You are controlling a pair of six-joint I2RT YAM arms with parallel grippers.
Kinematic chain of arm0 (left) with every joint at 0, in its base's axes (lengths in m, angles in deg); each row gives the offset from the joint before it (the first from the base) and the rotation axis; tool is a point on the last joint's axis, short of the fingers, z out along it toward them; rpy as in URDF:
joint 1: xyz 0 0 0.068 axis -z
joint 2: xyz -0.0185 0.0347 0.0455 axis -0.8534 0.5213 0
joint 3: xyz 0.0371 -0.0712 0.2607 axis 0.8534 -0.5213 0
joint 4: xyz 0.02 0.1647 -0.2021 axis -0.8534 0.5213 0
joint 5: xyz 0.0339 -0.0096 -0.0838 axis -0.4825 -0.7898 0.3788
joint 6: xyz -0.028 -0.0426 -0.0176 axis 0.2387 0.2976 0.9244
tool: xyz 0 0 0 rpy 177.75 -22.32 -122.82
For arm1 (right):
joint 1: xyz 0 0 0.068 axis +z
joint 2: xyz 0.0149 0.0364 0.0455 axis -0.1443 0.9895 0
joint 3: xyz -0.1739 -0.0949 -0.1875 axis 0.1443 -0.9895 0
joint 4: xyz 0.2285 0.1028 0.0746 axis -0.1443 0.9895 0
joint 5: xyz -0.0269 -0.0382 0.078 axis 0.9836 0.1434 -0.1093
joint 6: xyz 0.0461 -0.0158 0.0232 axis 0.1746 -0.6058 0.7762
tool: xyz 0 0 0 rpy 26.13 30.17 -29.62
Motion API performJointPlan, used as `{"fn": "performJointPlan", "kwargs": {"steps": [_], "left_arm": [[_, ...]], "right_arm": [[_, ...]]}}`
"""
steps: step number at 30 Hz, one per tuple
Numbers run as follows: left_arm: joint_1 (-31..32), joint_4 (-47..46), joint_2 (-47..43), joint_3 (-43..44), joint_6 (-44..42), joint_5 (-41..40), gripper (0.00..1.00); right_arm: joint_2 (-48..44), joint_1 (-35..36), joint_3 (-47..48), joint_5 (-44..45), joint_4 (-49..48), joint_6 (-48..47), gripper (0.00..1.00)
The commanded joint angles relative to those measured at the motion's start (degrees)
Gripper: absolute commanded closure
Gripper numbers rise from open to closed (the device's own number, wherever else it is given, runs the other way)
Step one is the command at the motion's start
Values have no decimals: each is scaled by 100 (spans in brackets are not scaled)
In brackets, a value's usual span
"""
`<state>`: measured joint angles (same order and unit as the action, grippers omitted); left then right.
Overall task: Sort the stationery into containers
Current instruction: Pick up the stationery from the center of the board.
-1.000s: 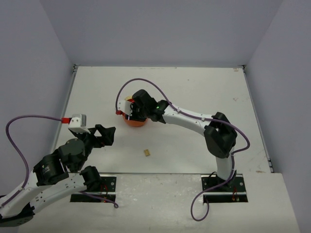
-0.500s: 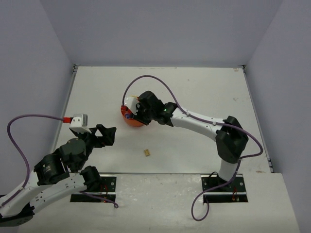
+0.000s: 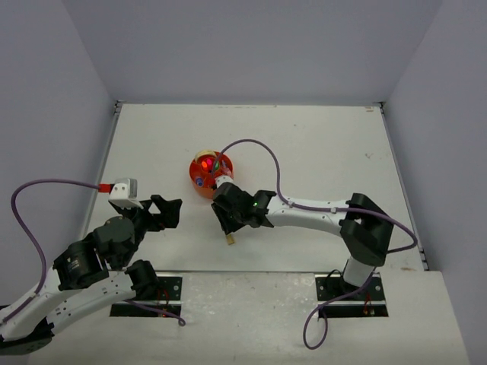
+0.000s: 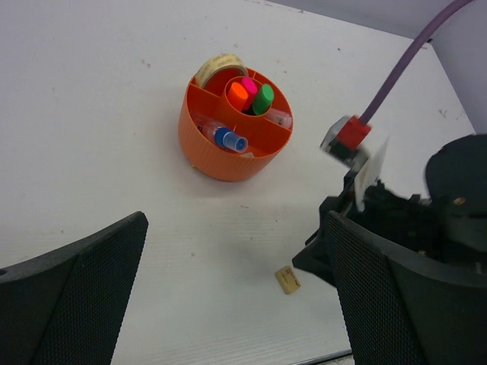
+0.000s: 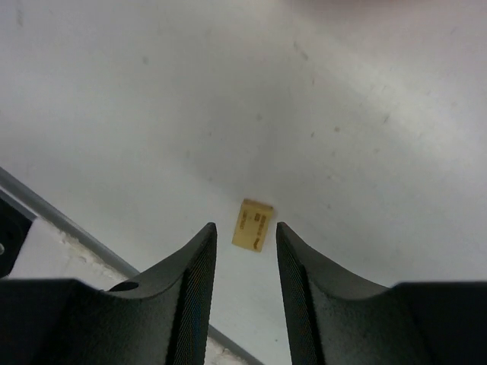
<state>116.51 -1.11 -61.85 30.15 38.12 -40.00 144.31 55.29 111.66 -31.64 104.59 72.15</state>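
The right hand (image 5: 244,228) hovered with its fingers apart above the small tan rectangular block (image 4: 287,279), which lay alone on the white desk (image 4: 91,114). Near it stood the round orange plastic organiser (image 4: 221,156), holding colour-tipped highlighters (image 4: 251,95). The left hand (image 4: 236,304) gaped wide, holding nothing.

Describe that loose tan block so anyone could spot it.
Start at the orange organiser on the white table. Toward the near edge from it, one tan block lies alone. It is the only stationery outside the organiser.
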Motion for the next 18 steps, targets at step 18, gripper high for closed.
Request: {"fn": "performJointPlan", "kwargs": {"steps": [18], "left_arm": [[25, -195, 186, -63, -70, -109, 0]], "right_arm": [[1060, 550, 94, 879, 569, 1391, 62]]}}
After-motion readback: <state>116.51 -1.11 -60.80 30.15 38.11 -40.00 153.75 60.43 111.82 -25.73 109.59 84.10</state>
